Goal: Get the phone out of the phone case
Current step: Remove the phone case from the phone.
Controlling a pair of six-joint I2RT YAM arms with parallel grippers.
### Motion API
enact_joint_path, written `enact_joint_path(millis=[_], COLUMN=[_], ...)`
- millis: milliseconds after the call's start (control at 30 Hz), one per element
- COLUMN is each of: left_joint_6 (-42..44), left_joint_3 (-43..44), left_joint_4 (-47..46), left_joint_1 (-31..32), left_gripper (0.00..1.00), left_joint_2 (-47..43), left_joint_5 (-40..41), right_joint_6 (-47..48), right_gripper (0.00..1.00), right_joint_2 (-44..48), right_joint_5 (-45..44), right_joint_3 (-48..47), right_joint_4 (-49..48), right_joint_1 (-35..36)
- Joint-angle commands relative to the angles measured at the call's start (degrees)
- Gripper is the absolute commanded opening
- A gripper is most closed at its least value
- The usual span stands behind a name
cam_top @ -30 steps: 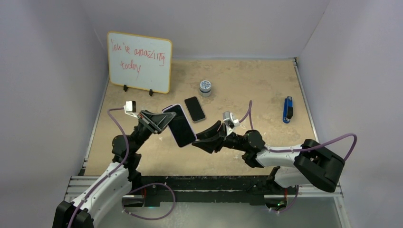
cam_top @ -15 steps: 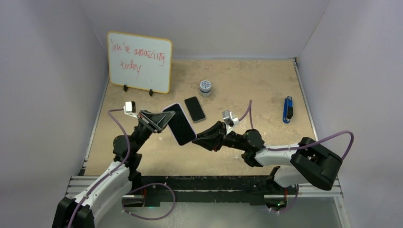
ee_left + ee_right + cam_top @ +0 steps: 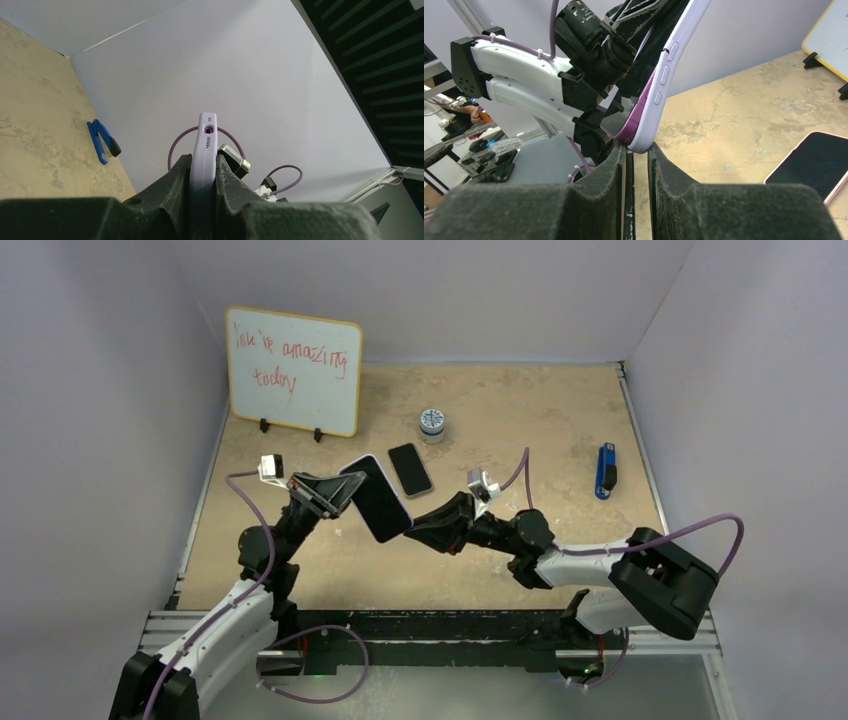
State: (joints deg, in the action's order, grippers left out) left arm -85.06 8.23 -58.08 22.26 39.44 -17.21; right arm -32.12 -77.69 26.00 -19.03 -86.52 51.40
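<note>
Top view, with both wrist views. You see the left gripper (image 3: 202, 176) clamped on the lavender phone case (image 3: 207, 142), its two fingers pressed flat against the front and back. The phone (image 3: 380, 505) sits inside the case, dark screen up, and the pair hangs tilted in the air above the middle of the table (image 3: 520, 405), a little toward the left edge.

The right gripper (image 3: 636, 151) reaches in from the right edge and meets the case at its lower corner. Its jaws stand narrow, and the rounded corner rests at their mouth. You cannot tell whether they pinch it or only touch it. A magenta rim shows where the phone meets the case (right wrist view), beside the three side buttons.

On the surface:
- a second phone (image 3: 409, 469) lies flat, just behind the raised one
- a small round tin (image 3: 432, 423) stands behind that
- a whiteboard (image 3: 293, 370) with red writing stands at the far left corner
- a blue tool (image 3: 605, 470) lies near the right edge
</note>
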Motion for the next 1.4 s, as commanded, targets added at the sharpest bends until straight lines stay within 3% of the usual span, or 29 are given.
enact_joint_path(millis=[0, 367, 900, 1367], left_joint_6=[-5.7, -3.3, 1.6, 6.9], left_joint_3=[0.7, 0.6, 1.4, 1.6], left_joint_4=[-8.4, -8.6, -17.8, -16.0], left_joint_1=[1.1, 3.3, 18.3, 20.5], left_gripper=[0.00, 0.00, 0.00, 0.00], left_joint_2=[-0.4, 1.9, 13.9, 22.2], left_joint_5=[-4.4, -3.8, 3.6, 5.8], right_joint_6=[0.7, -3.4, -8.8, -9.9], right_gripper=[0.15, 0.15, 0.15, 0.20], right_joint_2=[-1.5, -0.5, 2.0, 5.3], right_joint_5=[-7.1, -7.1, -17.4, -19.1], right_joint_3=[-3.2, -4.6, -1.3, 1.5], right_joint_4=[1.7, 0.6, 1.5, 1.3], right_joint_1=[-1.7, -1.7, -3.1, -5.5])
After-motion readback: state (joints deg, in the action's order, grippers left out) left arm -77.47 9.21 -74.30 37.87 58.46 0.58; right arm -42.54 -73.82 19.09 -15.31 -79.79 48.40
